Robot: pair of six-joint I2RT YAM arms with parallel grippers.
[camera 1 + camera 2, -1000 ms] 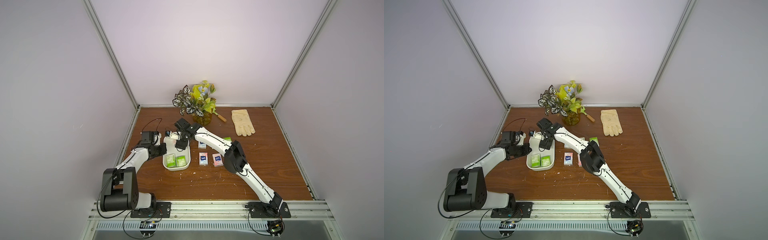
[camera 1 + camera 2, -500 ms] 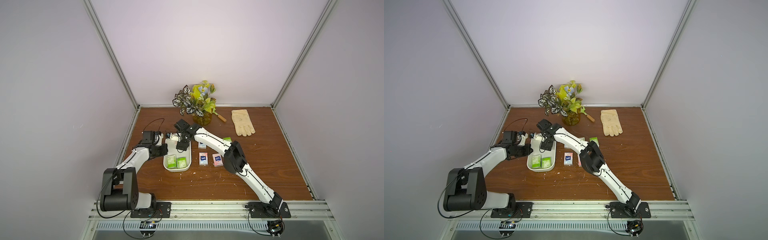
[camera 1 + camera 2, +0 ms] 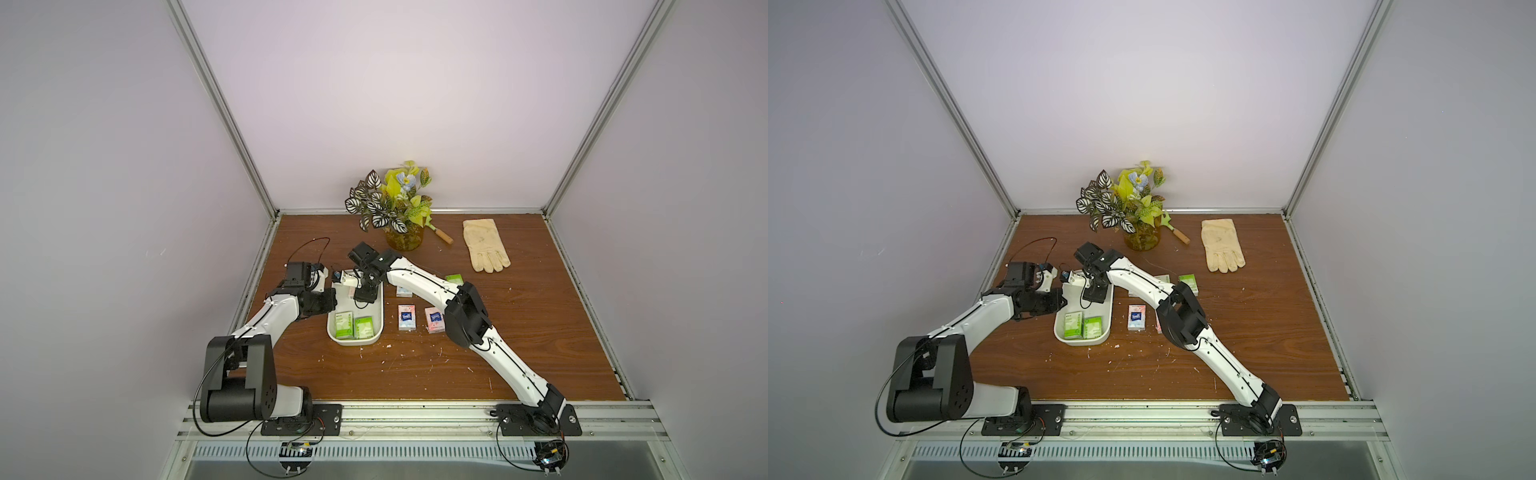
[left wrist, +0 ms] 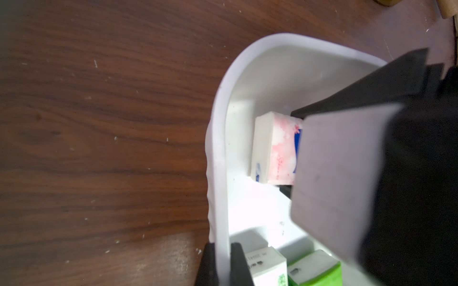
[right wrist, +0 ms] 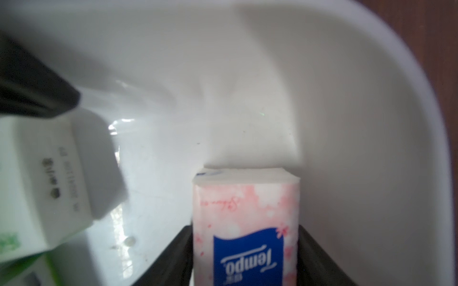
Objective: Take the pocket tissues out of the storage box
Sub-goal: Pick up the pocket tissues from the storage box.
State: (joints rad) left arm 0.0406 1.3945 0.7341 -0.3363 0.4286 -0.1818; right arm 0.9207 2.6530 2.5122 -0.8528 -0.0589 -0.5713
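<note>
Right jaws narrowed onto pink "Tempo" packet (image 5: 245, 222), gripping; left jaws clamp storage box (image 4: 220, 148) rim.

Both top views look down from high at the front across the whole wooden table (image 3: 519, 332). Both wrist cameras look close-up into the white storage box (image 4: 218, 148), sharing its pink tissue packet (image 5: 245, 205).
</note>
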